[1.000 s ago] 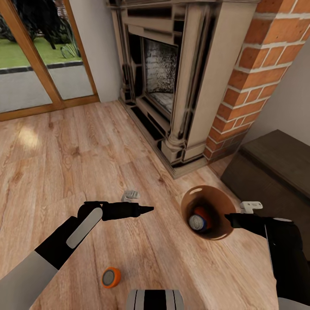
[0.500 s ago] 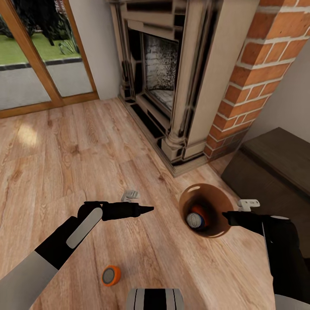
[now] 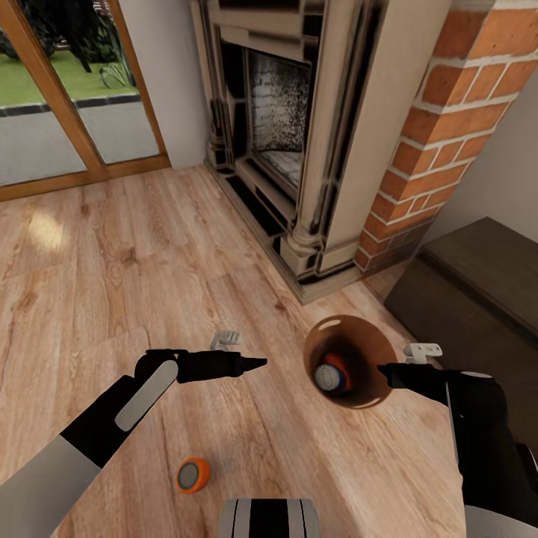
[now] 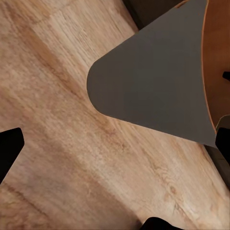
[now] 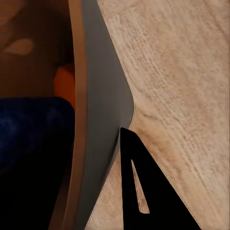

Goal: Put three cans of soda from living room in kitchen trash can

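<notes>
— Bin [image 3: 351,371] hangs from our right gripper [image 3: 382,370], pinched at the rim; a blue can [image 3: 326,378] and an orange can [image 3: 341,365] sit inside.

— Thin wall, light, may swing. And the third can [image 3: 193,475]?

— On the floor, upright. Smooth, light, rolls easily; we grasp its sides. Left gripper [image 3: 258,363] spread wide, empty.

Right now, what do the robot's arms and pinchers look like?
Both arms are mostly black. The left arm has a light grey stripe and a pale grey upper part. The left gripper and right gripper have thin, pointy black fingers, with small white parts beside them.
</notes>
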You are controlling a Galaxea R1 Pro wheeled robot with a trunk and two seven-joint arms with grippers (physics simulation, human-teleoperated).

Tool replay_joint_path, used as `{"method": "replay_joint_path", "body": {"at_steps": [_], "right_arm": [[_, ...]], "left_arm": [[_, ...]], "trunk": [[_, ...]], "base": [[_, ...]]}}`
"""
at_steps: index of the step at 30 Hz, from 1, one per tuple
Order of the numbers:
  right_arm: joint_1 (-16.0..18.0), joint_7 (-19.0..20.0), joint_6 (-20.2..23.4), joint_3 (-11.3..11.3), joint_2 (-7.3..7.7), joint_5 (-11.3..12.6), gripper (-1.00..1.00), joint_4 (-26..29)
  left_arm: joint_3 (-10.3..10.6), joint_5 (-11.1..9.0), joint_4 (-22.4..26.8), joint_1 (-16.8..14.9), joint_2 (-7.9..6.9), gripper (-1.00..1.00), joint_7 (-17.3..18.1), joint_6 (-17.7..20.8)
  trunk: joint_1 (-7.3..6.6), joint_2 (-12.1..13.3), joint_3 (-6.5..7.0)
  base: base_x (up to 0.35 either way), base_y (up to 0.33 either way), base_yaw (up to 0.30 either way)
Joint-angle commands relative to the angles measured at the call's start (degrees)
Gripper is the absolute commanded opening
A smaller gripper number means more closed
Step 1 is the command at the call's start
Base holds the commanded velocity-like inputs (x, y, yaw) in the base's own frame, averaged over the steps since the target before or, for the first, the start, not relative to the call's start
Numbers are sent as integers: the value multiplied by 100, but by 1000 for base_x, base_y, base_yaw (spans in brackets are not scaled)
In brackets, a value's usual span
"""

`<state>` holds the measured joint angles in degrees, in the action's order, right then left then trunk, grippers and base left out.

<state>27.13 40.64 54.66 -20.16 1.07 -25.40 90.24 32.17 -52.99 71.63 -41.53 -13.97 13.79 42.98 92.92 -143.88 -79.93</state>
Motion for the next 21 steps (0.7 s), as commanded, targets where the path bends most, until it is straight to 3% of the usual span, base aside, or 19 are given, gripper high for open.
{"method": "replay_joint_path", "body": {"at_steps": [1, 21], "right_arm": [[2, 7, 36, 5, -1, 123, -100, 2], [3, 13, 36, 12, -2, 123, -100, 2]], "left_arm": [[0, -1, 0, 0, 0, 100, 0, 0], [0, 2, 0, 4, 0, 100, 1, 0]], "trunk": [[-1, 0, -6], [-1, 0, -129]], "base": [[0, 0, 0], [0, 0, 43]]}}
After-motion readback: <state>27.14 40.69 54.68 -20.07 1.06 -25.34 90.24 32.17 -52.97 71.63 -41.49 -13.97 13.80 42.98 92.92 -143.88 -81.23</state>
